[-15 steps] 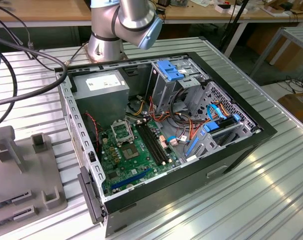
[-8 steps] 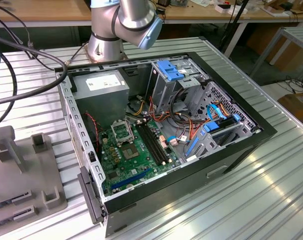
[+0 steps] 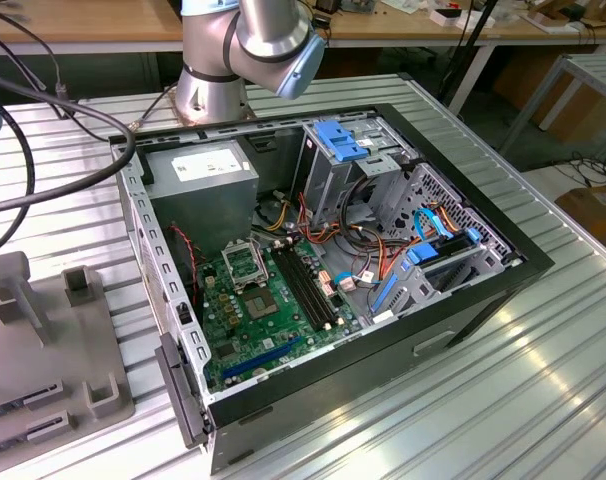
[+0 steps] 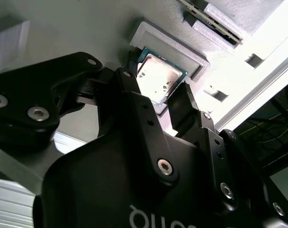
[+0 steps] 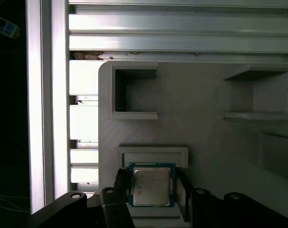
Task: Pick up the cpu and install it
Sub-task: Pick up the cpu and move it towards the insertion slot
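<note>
Hand [image 5: 151, 190] straddles the cpu [image 5: 151, 186], its fingers apart, one beside each side edge. I see the cpu seated in the grey holder [image 5: 206, 137] on the table [image 5: 182, 28]. Pick-up is the step in hand, and I judge the grasp calls for square, even closure.

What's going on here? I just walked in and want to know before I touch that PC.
The robot arm is at the pick-up stage. Its gripper is down at the cpu, which lies flat in its pocket on the grey holder tray. The fingers have it clamped. The chip has not yet gone into the socket inside the open computer case.
</note>
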Controlling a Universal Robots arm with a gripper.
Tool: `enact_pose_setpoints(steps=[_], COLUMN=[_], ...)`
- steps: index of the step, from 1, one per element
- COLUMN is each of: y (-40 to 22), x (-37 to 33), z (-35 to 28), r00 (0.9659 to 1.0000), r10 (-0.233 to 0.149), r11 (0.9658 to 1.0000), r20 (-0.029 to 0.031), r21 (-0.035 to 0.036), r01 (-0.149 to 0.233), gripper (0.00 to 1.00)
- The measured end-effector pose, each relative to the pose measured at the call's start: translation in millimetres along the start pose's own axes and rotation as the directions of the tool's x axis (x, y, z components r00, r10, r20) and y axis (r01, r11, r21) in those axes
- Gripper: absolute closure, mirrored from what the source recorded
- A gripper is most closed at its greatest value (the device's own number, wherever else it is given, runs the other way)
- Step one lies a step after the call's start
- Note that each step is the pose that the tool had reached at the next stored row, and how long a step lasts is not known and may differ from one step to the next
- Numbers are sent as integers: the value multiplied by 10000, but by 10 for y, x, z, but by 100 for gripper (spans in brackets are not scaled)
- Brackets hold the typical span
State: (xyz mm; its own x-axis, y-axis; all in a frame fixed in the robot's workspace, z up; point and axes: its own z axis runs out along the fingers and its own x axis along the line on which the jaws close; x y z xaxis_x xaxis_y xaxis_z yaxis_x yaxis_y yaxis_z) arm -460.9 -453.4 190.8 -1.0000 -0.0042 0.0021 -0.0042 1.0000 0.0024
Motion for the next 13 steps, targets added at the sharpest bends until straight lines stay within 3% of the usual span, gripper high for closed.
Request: enact_pose_setpoints(steps=[13], y=[-20], x=[-5], z=[0], r00=[10000], r10=[-49], r11=[10000], r20=[0], r21=[0], r01=[49], gripper=[47])
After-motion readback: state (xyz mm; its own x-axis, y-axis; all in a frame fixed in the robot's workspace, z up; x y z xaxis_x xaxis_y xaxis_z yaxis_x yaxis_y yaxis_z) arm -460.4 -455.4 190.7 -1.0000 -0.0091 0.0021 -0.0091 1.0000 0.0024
